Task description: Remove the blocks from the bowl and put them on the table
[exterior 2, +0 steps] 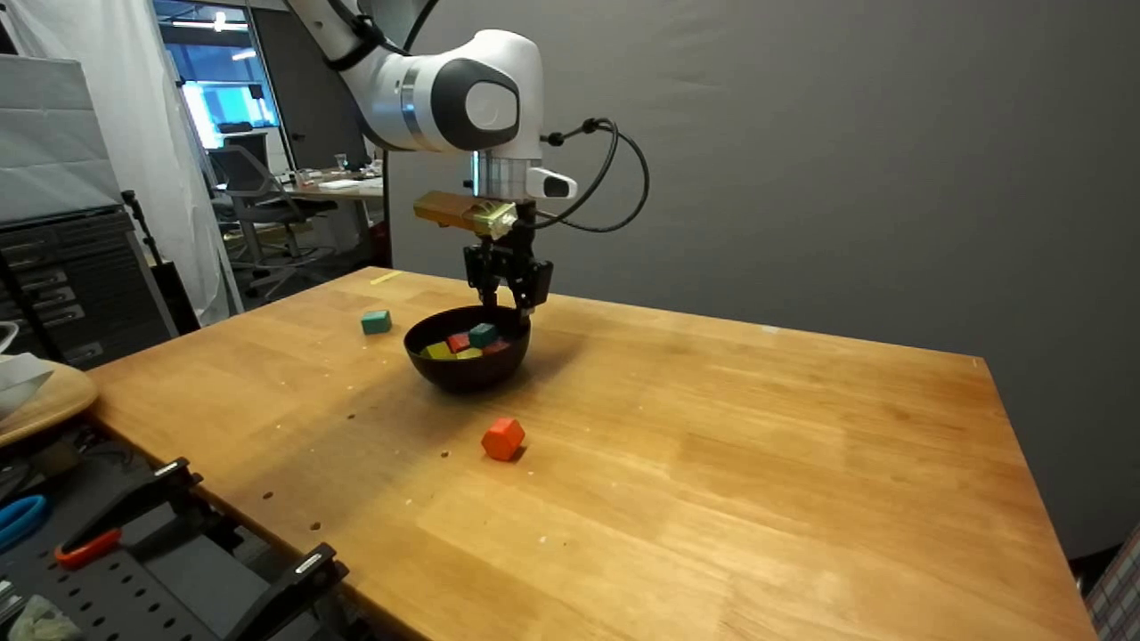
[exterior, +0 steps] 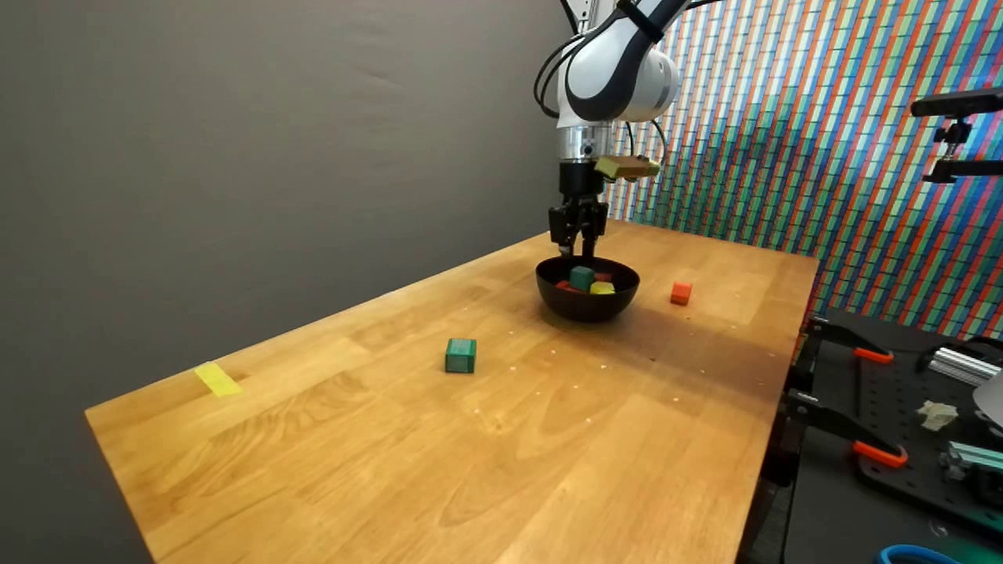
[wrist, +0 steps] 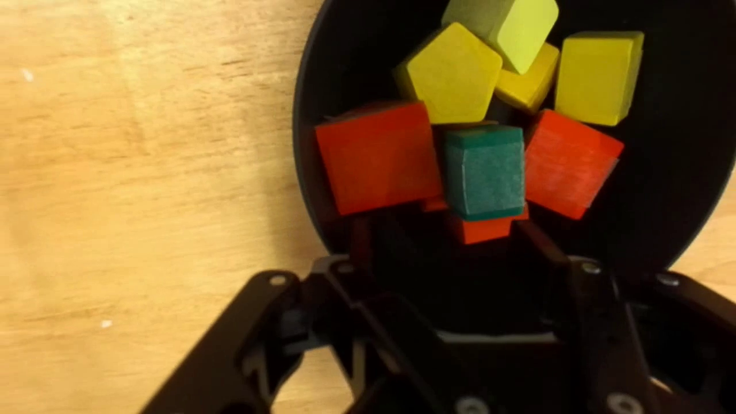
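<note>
The round black bowl stands on the wood-grain worktop, holding flat-faced blocks in red, yellow and green, one yellow face pentagonal. The tool hangs at the rim, jaws apart, gripping nothing. A green block and an orange block lie outside.

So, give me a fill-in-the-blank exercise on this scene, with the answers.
1. Outside the bowl, ____ blocks lie on the table.
2. Of these, the block nearer the yellow tape strip is ____.
3. The gripper is ____, not shut.
4. In the wrist view, the block with a five-sided face is ____.
Missing words: two; green; open; yellow.
</note>
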Tool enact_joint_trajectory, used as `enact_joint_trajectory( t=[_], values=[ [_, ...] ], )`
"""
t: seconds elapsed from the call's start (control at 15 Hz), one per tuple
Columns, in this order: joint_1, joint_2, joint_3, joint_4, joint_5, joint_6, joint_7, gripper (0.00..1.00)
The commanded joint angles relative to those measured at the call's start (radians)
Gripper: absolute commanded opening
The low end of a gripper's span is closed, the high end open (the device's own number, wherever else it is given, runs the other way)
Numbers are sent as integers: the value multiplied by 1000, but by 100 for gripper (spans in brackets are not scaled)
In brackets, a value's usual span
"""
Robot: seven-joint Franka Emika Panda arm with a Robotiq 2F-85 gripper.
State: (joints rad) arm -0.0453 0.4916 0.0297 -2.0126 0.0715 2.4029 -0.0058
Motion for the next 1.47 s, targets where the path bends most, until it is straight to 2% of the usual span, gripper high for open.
enact_joint_trajectory(
  t=[0.0,0.07,0.2,0.27,0.4,0.53,0.67,0.73,1.2,1.27,1.33,1.4],
  values=[
    [-18,-49,14,-44,52,-12,-38,67],
    [-15,-46,13,-44,53,-14,-40,68],
    [-9,-40,18,-43,53,-21,-44,90],
    [-5,-37,22,-42,51,-24,-47,95],
    [1,-33,29,-41,46,-29,-48,100],
    [9,-31,33,-39,42,-35,-46,99],
    [17,-29,32,-38,34,-44,-41,74],
    [21,-27,29,-38,30,-45,-38,74],
    [29,-12,20,-39,16,-55,-28,19],
    [27,-20,20,-45,16,-50,-30,14],
    [21,-40,24,-57,23,-47,-40,14],
    [11,-80,26,-80,32,-40,-54,19]
  ],
)
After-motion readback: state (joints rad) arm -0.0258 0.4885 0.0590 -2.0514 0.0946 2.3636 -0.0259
